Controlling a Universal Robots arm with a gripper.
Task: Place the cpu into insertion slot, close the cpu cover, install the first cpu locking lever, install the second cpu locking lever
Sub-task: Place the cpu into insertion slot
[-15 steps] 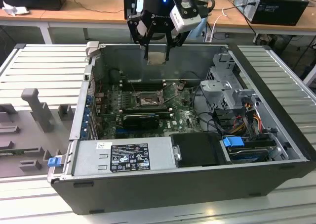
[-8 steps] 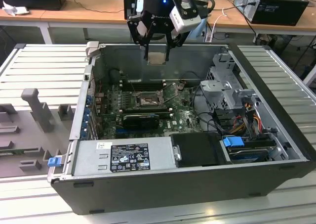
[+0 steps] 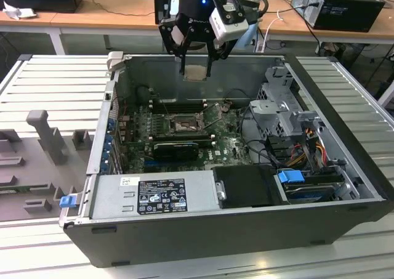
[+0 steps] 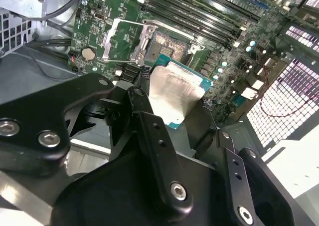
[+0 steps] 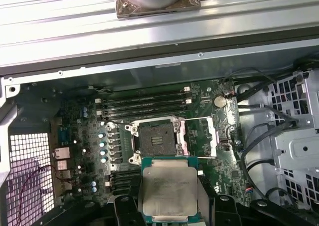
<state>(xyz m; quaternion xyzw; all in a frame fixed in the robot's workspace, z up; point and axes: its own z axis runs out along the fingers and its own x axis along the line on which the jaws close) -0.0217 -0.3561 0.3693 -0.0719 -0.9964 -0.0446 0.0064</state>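
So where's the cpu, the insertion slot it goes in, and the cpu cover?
cpu (image 5: 169,191): first wrist view, middle of its pale metal top.
insertion slot (image 5: 157,141): first wrist view, middle of its pin field.
cpu cover (image 5: 183,136): first wrist view, frame edge next to the slot.

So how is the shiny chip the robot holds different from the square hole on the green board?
The cpu is pale and silvery; the insertion slot is dark. The cpu hangs in the gripper above the board; the insertion slot sits on the board, empty. Both are square, similarly sized.
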